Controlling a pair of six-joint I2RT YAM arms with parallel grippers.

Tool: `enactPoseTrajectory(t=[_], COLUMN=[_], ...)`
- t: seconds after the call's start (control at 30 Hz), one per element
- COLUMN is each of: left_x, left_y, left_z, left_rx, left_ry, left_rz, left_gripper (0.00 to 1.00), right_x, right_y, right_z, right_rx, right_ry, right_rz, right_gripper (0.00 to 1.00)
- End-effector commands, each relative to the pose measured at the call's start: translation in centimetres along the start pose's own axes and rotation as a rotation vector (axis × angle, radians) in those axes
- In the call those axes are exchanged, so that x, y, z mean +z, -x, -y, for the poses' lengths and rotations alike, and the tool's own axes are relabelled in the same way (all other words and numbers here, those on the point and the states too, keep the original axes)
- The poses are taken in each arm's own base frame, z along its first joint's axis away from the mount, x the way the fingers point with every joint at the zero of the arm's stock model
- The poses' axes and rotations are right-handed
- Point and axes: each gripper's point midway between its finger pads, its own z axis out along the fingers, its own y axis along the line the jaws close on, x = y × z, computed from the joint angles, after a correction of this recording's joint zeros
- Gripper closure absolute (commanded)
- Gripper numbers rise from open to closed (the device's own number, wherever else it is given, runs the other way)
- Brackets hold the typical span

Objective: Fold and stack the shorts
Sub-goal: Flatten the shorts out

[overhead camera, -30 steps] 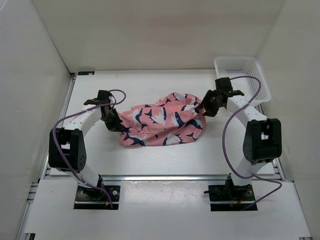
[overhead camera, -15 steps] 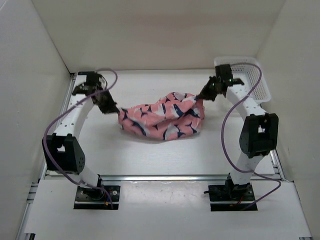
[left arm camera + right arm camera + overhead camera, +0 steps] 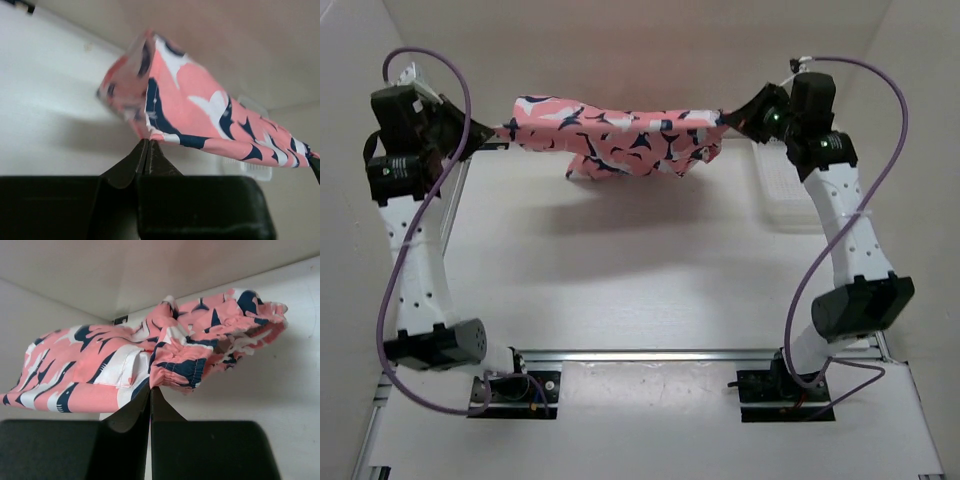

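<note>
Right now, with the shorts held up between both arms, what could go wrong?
1. Each gripper pinches only a thin edge of the shorts: see the left gripper and the right gripper. Stretched taut in the air, one end might slip out.
2. The middle hangs bunched, so it may land crumpled when lowered.
3. The right arm is above the white basket and could knock it going down.

Shorts (image 3: 620,135) lifted off bench (image 3: 620,270), pulled from a bunched heap into a taut span. Left gripper (image 3: 492,131) and right gripper (image 3: 730,118) raised, moved far, spread wider.
</note>
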Motion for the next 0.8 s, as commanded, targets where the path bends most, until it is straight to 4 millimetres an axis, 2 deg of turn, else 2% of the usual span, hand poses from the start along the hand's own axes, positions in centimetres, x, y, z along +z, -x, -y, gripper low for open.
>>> enactPoseTrajectory(t=[0.0,0.03,0.07,0.1,0.13,0.17,0.2,0.23,0.3,0.37,0.4,0.43,0.53,0.6,0.63,0.7,0.77], left_x=[-1.4,-1.3,-2.2,-1.3,-1.5,-2.6,-2.9,-3.5,-4.3,-3.6,-3.1,-2.6,-1.4,-1.1,-1.1,-0.9,-0.9], left_y=[-3.6,-5.7,-7.8,-13.4,-16.3,-18.7,-23.6,-25.5,-27.5,-27.2,-26.4,-26.2,-26.4,-26.0,-25.7,-25.9,-25.9], left_z=[-4.2,-5.2,-5.4,-8.3,-9.2,-9.2,-11.6,-12.1,-13.2,-14.2,-14.2,-14.5,-15.0,-15.4,-15.2,-15.4,-15.2], left_rx=[0.009,0.002,-0.003,-0.043,-0.055,-0.061,-0.121,-0.141,-0.145,-0.135,-0.116,-0.104,-0.104,-0.096,-0.085,-0.087,-0.090], left_ry=[0.110,0.117,0.106,0.155,0.166,0.160,0.220,0.223,0.255,0.304,0.310,0.324,0.349,0.369,0.362,0.367,0.359], left_rz=[-0.048,-0.102,-0.137,-0.272,-0.336,-0.368,-0.470,-0.508,-0.518,-0.507,-0.499,-0.507,-0.553,-0.541,-0.535,-0.544,-0.548], left_gripper=[0.89,0.89,0.89,0.89,0.89,0.89,0.89,0.89,0.89,0.89,0.89,0.89,0.89,0.89,0.89,0.89,0.89], right_x=[-2.4,-2.7,-3.1,-4.2,-4.4,-5.1,-6.4,-7.1,-8.5,-8.8,-8.6,-8.5,-7.1,-6.6,-6.2,-5.7,-5.6], right_y=[-3.1,-4.8,-6.6,-8.1,-11.7,-13.3,-14.9,-16.6,-19.8,-20.8,-21.1,-21.4,-22.0,-23.0,-23.2,-23.6,-24.3], right_z=[5.5,6.5,7.8,7.7,10.6,11.7,12.2,12.9,15.2,16.1,16.4,17.0,18.0,19.0,19.0,19.6,19.0], right_rx=[-0.022,-0.023,-0.011,0.003,0.031,0.045,0.050,0.059,0.088,0.109,0.113,0.118,0.128,0.131,0.126,0.121,0.094], right_ry=[-0.144,-0.154,-0.178,-0.172,-0.228,-0.256,-0.276,-0.296,-0.373,-0.406,-0.415,-0.445,-0.467,-0.492,-0.487,-0.498,-0.481], right_rz=[0.004,-0.030,-0.062,-0.082,-0.154,-0.191,-0.233,-0.273,-0.350,-0.372,-0.383,-0.400,-0.450,-0.489,-0.495,-0.516,-0.536], right_gripper=[1.00,1.00,1.00,1.00,1.00,1.00,1.00,1.00,1.00,0.97,0.92,0.80,0.76,0.59,0.55,0.55,0.55])
